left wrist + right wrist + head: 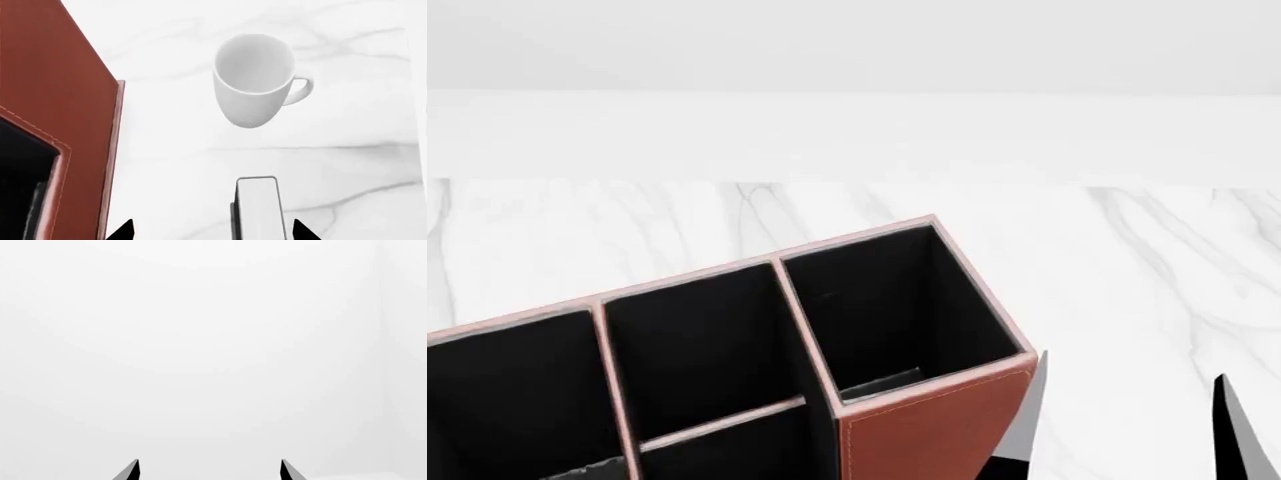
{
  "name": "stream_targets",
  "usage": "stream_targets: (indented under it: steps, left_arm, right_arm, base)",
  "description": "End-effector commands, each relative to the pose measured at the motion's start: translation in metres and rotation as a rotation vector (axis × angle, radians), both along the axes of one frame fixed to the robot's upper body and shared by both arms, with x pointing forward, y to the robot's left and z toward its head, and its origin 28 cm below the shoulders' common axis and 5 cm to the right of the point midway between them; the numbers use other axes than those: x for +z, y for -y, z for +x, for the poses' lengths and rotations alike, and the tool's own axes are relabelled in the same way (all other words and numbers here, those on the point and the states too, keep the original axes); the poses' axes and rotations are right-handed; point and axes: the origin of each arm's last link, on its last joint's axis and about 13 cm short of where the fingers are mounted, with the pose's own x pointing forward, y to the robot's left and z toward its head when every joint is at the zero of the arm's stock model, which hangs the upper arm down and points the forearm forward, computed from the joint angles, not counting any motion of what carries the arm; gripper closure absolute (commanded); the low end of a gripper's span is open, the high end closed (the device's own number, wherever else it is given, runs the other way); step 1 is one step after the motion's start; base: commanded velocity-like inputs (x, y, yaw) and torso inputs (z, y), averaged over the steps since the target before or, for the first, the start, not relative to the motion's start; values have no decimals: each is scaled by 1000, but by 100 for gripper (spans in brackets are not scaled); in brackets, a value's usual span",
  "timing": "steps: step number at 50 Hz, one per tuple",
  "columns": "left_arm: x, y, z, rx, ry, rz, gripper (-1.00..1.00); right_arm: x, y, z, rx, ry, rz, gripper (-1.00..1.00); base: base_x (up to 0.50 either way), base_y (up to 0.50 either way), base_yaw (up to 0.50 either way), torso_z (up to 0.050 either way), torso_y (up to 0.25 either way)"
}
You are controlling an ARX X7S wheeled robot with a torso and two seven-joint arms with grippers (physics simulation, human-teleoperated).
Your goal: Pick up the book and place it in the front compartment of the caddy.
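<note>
In the left wrist view the book (259, 210) stands on edge, its white page edge up and a black cover strip along one side. It sits between the tips of my left gripper (213, 231), closer to one fingertip (303, 231); the jaws are wide apart and touch nothing. The reddish-brown caddy (60, 85) rises beside it. In the head view the caddy (928, 435) shows black-lined cells; a low cross divider (721, 425) splits its middle section, and I cannot tell which of the two cells is deeper. My right gripper (1128, 425) hangs open beside the caddy's end, holding nothing.
A white mug (257, 80) stands upright on the white marble table (347, 165) beyond the book. The right wrist view shows only my right gripper (210, 470) against a blank white wall. A white wall (854, 50) borders the table's far edge.
</note>
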Motion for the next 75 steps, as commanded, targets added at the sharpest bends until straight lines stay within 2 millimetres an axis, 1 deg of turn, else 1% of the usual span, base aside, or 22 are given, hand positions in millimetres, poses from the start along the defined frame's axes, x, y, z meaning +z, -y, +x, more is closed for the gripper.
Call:
stream_targets:
  steps: [1, 17, 23, 24, 27, 28, 35, 41, 42, 53, 60, 65, 69, 71, 72, 73, 75]
  left_arm:
    - [0, 5, 3, -17, -8, -3, -100]
    - [-12, 14, -4, -29, -49, -7, -100]
    - [-28, 14, -5, -12, -56, 25, -100]
    - [-34, 14, -4, 1, -60, 56, -100]
    - [-42, 12, -3, 26, -53, 116, -100]
    - [-47, 12, -2, 44, -61, 145, -100]
    - [-58, 11, -3, 59, -77, 211, -100]
    - [-64, 13, 0, 66, -65, 225, -100]
    - [-64, 13, 1, 83, -57, 219, 100]
    - [-58, 14, 3, 65, -34, 215, 100]
    - [-48, 11, 6, 67, -4, 209, 100]
    - [-30, 7, 8, 56, 31, 189, 100]
    - [-12, 3, 11, 67, 62, 160, 100]
    - [-9, 3, 11, 65, 65, 157, 100]
    - [1, 0, 13, 73, 81, 143, 100]
    - [7, -1, 13, 66, 113, 118, 100]
    - [19, -2, 15, 75, 117, 117, 100]
  right_arm:
    - [1, 2, 1, 10, 15, -2, -100]
    - [0, 2, 1, 11, 17, -1, -100]
    - [2, 1, 0, 11, 17, -1, -100]
    - [1, 1, 1, 13, 16, -1, -100]
    - [0, 1, 1, 14, 17, -3, -100]
    - [0, 1, 1, 14, 17, -2, -100]
    - [1, 0, 1, 17, 15, -1, -100]
    - [1, 0, 1, 19, 18, -2, -100]
    - [1, 0, 1, 19, 18, -2, -100]
    - [2, -1, 1, 21, 19, -2, -100]
    - [3, -1, 1, 24, 20, -3, -100]
    - [2, -1, 2, 27, 19, -3, -100]
    - [1, -1, 2, 26, 20, -1, -100]
    - [1, 0, 2, 26, 20, -1, -100]
    - [2, -1, 1, 26, 20, 0, -100]
    - [1, -1, 1, 26, 19, 0, -100]
    - [0, -1, 2, 27, 19, 0, -100]
  base:
    - [0, 0, 0, 0, 0]
    - [0, 0, 0, 0, 0]
    - [0, 0, 0, 0, 0]
    - [0, 0, 0, 0, 0]
    - [0, 0, 0, 0, 0]
    - [0, 0, 0, 0, 0]
    - [0, 0, 0, 0, 0]
    - [0, 0, 0, 0, 0]
    - [0, 0, 0, 0, 0]
    - [0, 0, 0, 0, 0]
    - [0, 0, 0, 0, 0]
    - [0, 0, 0, 0, 0]
    - [0, 0, 0, 0, 0]
    - [0, 0, 0, 0, 0]
    - [0, 0, 0, 0, 0]
    - [0, 0, 0, 0, 0]
    - [0, 0, 0, 0, 0]
